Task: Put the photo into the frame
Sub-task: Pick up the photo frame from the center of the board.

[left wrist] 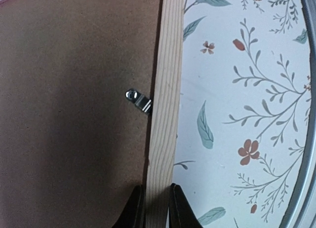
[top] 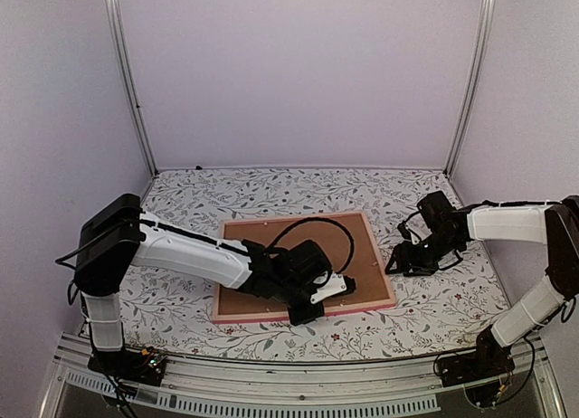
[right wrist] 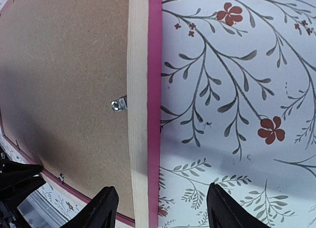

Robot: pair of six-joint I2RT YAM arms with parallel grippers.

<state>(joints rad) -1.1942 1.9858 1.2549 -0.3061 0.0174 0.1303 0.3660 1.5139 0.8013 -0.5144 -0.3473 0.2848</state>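
The pink frame lies face down on the table, with a brown hardboard backing filling its back. The photo is hidden. My left gripper is at the frame's near edge. In the left wrist view the left gripper is shut on the frame's pale wooden rail, one finger on each side. My right gripper is open beside the frame's right edge. In the right wrist view the right gripper straddles the rail above it, without touching.
Small metal clips hold the backing at the rail. The left arm's black cable loops over the backing. The floral tablecloth surrounds the frame. Walls close in at the back and both sides.
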